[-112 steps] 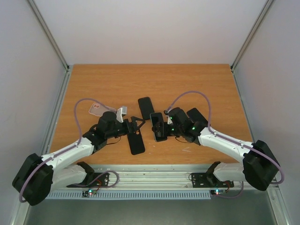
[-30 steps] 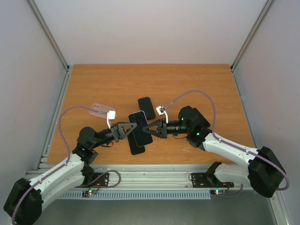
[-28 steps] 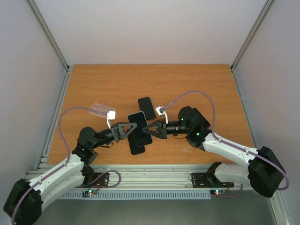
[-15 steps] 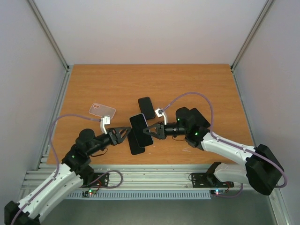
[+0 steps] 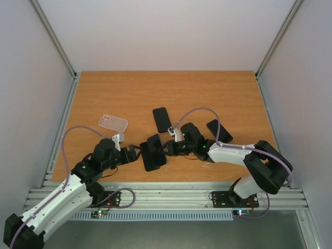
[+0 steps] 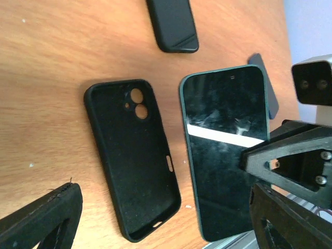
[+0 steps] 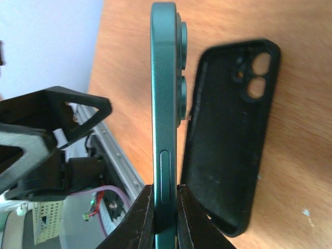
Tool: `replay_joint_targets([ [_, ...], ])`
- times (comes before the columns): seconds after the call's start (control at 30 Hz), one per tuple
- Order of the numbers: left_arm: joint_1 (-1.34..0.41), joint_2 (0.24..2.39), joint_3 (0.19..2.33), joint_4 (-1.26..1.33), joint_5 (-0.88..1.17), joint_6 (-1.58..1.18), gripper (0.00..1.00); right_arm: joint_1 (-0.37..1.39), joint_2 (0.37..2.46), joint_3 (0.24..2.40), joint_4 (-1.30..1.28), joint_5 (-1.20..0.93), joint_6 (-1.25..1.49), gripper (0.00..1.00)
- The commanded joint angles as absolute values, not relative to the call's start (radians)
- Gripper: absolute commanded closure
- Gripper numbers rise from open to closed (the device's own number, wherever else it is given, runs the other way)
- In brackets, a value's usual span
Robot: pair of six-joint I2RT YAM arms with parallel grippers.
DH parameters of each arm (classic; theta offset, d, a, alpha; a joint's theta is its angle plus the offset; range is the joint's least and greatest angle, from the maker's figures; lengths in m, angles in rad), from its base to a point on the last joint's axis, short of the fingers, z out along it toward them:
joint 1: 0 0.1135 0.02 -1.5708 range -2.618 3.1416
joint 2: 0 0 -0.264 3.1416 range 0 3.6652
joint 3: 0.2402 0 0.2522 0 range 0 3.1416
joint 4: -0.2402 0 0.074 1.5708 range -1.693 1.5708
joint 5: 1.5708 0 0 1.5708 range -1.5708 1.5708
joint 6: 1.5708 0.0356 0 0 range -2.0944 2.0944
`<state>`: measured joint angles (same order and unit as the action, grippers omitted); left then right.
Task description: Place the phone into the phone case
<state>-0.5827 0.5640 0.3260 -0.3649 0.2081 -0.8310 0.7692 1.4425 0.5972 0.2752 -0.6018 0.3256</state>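
Phone [image 7: 165,104] pinched edgewise in right hand [image 7: 165,196] beside black case [image 7: 228,140].

right gripper [image 7: 165,193] clamps phone [image 7: 164,93] edge-on near the middle of its long side, lenses facing case [image 7: 228,145]; case lies open side up on table [image 7: 306,104].

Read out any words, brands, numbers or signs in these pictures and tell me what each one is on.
No readable text anywhere.
phone: dark screen, only glare, no logo showing.
black phone case: plain.
circuit board by the left arm's base: any print too small to read.
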Motion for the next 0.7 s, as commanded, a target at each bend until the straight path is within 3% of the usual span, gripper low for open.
replay_joint_targets([
  [0.0, -0.583, 0.603, 0.304, -0.332, 0.195, -0.855, 0.11, 0.794, 1.522, 0.646, 0.310, -0.556, 0.386, 0.99],
  [0.67, -0.583, 0.928, 0.261, -0.024, 0.251, -0.895, 0.17, 0.824, 1.713, 0.745, 0.339, -0.564, 0.471, 0.99],
])
